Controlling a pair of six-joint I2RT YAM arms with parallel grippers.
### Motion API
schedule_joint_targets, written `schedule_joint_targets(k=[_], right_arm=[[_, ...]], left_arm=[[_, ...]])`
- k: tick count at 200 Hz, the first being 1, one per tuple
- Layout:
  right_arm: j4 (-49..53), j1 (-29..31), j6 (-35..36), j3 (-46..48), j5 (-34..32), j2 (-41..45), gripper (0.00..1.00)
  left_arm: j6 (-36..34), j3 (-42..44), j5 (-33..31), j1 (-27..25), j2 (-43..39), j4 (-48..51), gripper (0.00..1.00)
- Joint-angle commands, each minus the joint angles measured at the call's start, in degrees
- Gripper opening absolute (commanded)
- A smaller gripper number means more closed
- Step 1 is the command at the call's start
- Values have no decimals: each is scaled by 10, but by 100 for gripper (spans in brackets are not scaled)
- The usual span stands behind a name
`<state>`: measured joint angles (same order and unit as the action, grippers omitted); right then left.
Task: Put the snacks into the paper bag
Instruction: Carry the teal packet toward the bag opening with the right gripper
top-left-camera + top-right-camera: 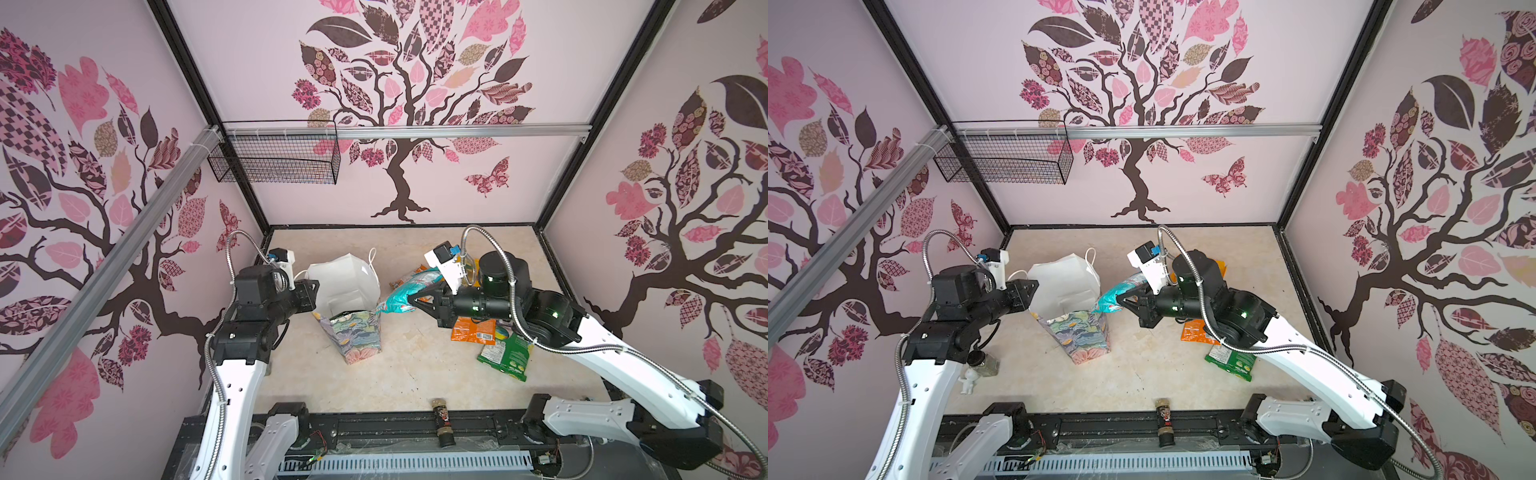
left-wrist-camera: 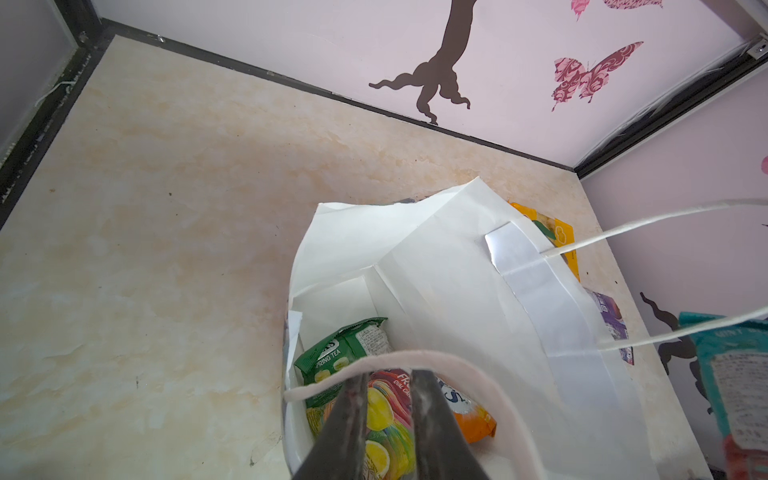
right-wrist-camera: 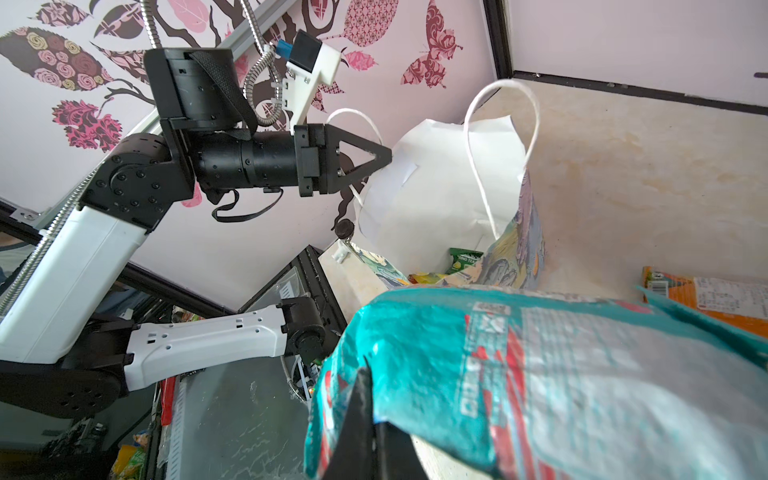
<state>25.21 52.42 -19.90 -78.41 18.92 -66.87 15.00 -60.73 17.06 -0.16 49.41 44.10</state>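
The paper bag (image 1: 351,334) (image 1: 1084,334) stands upright and open at mid-table, floral outside, white inside (image 2: 457,270). My left gripper (image 1: 316,286) (image 2: 388,376) hovers at its left rim with the jaws slightly apart, and a white cord handle (image 2: 419,356) lies across its fingertips. Inside the bag lie a green packet (image 2: 345,349), a multicoloured one (image 2: 390,415) and an orange one (image 2: 473,419). My right gripper (image 1: 412,300) (image 3: 368,386) is shut on a teal packet (image 1: 397,297) (image 3: 540,374), held just right of the bag's rim.
Orange (image 1: 473,328) and green (image 1: 505,357) packets lie under the right arm, and more sit behind it (image 1: 409,277). A dark bottle (image 1: 442,419) lies at the front edge. A jar (image 1: 984,363) and a white figurine (image 1: 968,381) stand front left. A wire basket (image 1: 276,156) hangs on the back wall.
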Motion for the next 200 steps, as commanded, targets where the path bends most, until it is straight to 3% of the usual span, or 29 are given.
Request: schedule_joint_targets(k=[1, 100, 128, 172, 200], right_arm=[[-8, 19, 37, -62, -6, -21, 0], [72, 95, 98, -263, -28, -165, 0], [160, 96, 149, -390, -33, -252, 0], [354, 96, 240, -686, -58, -434, 0], [410, 95, 287, -746, -52, -476, 0]], left_arm=[[-1, 14, 3, -1, 0, -13, 23], [-8, 13, -18, 1, -12, -6, 23], [-3, 17, -16, 7, -20, -13, 23], [10, 27, 14, 24, -16, -31, 23], [9, 27, 28, 38, -17, -31, 22]])
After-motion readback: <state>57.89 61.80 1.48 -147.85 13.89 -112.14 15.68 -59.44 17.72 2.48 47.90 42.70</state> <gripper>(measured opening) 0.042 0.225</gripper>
